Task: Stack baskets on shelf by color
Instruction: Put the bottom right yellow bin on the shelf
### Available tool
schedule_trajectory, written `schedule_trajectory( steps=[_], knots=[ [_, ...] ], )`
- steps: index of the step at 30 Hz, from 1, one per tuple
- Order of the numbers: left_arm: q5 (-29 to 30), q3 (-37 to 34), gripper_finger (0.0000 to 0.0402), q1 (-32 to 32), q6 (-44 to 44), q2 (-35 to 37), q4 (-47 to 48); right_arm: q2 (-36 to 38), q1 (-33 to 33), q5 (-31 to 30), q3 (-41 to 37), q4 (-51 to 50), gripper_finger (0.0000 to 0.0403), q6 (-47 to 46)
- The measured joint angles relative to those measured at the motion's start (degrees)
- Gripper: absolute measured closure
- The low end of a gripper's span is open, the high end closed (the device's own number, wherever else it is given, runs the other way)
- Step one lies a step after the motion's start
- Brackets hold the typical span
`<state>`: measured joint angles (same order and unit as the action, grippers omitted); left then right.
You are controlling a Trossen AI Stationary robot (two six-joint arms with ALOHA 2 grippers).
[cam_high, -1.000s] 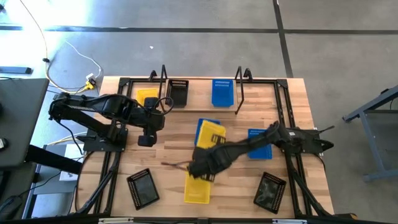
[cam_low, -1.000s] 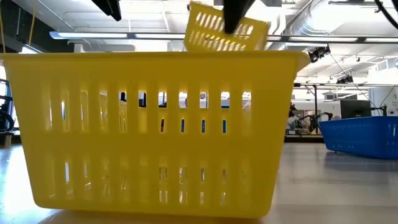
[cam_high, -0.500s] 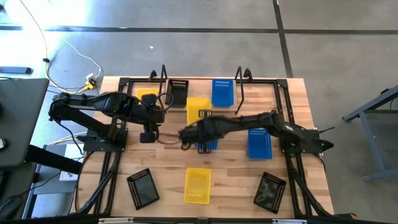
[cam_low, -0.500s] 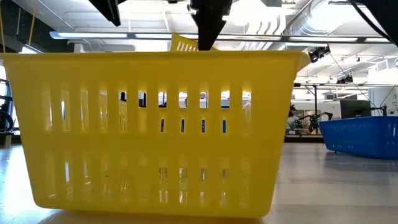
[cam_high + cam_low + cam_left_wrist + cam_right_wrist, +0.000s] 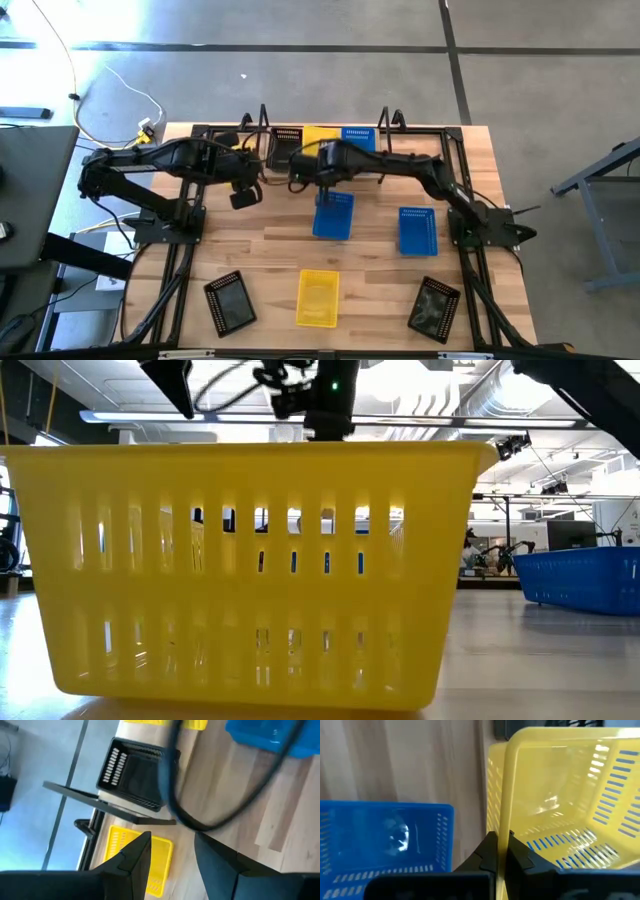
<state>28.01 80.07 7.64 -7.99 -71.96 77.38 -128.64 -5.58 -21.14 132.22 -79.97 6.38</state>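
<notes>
Yellow basket (image 5: pixel 555 795): perforated plastic, rectangular, one wall clamped in right hand (image 5: pixel 500 851), held over the shelf (image 5: pixel 320 150) at the bench's (image 5: pixel 270 260) far edge. Right wrist view shows slotted walls. Left hand (image 5: pixel 172 852): fingers apart, empty, beside the shelf.

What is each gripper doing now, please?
Left gripper: open, empty.
Right gripper: shut on yellow basket.
</notes>
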Motion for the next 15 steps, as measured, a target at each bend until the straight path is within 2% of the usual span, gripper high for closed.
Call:
schedule_trajectory(
  steps=[7, 15],
  knots=[
    [-0.27, 0.00, 0.0261, 2.81, 0.09, 0.00, 0.03, 0.02, -4.47, 3.77, -2.73, 2.27, 0.0403, 2.49],
    [-0.33, 0.00, 0.0261, 4.09, 0.07, 0.00, 0.43, -0.02, -5.98, 6.68, -7.79, 6.64, 0.0403, 6.34]
  ],
)
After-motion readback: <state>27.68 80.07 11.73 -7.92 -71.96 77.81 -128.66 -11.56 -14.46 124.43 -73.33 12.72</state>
